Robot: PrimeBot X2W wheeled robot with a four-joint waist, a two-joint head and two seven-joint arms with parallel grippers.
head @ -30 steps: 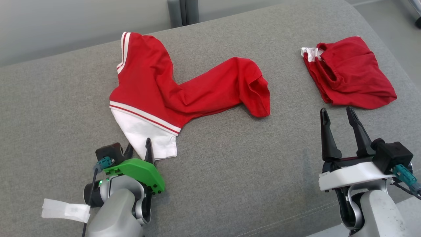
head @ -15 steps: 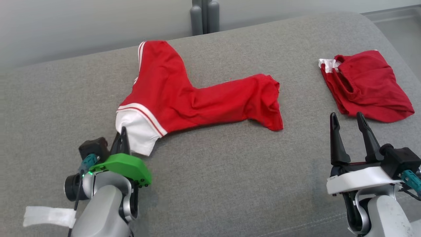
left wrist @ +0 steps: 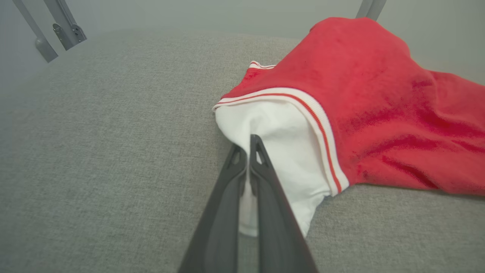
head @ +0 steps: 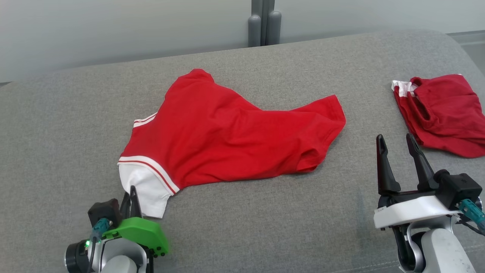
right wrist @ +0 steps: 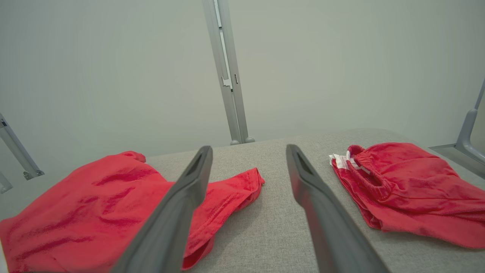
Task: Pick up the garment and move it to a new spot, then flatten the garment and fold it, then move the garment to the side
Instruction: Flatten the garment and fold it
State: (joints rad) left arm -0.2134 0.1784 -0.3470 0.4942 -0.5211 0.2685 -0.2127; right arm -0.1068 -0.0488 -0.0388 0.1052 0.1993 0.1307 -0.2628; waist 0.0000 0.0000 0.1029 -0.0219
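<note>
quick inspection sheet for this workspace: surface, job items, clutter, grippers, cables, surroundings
surface: grey cushion, woven fabric, no stains seen
job's things: red shirt lying spread but rumpled, its white sleeve at the near left
clutter: red shorts bunched at the far right, apart from the shirt
grippers: left gripper jaws shut on the sleeve; right gripper open, holding nothing, near the shorts
cables: teal plug and dark lead at the left wrist; teal plug at the right wrist
surroundings: pale wall; grey post behind the cushion
</note>
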